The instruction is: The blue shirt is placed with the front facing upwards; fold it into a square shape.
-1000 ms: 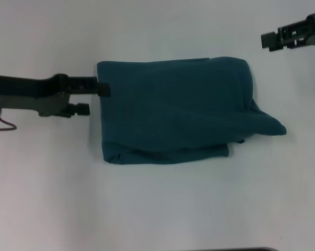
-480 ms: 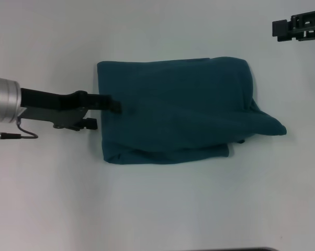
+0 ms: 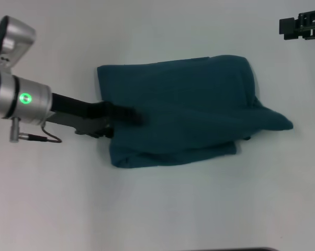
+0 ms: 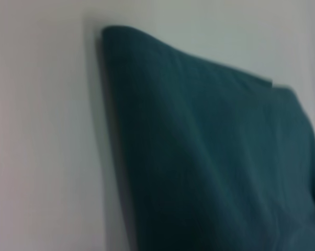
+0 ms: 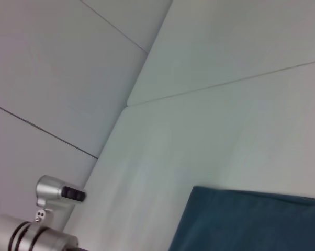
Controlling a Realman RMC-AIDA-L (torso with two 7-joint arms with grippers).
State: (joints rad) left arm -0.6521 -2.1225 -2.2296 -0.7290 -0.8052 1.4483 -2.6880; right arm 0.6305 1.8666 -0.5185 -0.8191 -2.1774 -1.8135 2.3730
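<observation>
Blue shirt (image 3: 183, 110) folded; left gripper (image 3: 127, 115) over its left edge.

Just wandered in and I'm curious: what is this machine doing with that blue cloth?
It is folding a blue shirt on a white table. The shirt already lies in a rough rectangle, with one corner sticking out on the robot's right. The left gripper reaches over the shirt's left edge, its tip on the fabric. The right gripper hangs off at the far right, away from the shirt.
</observation>
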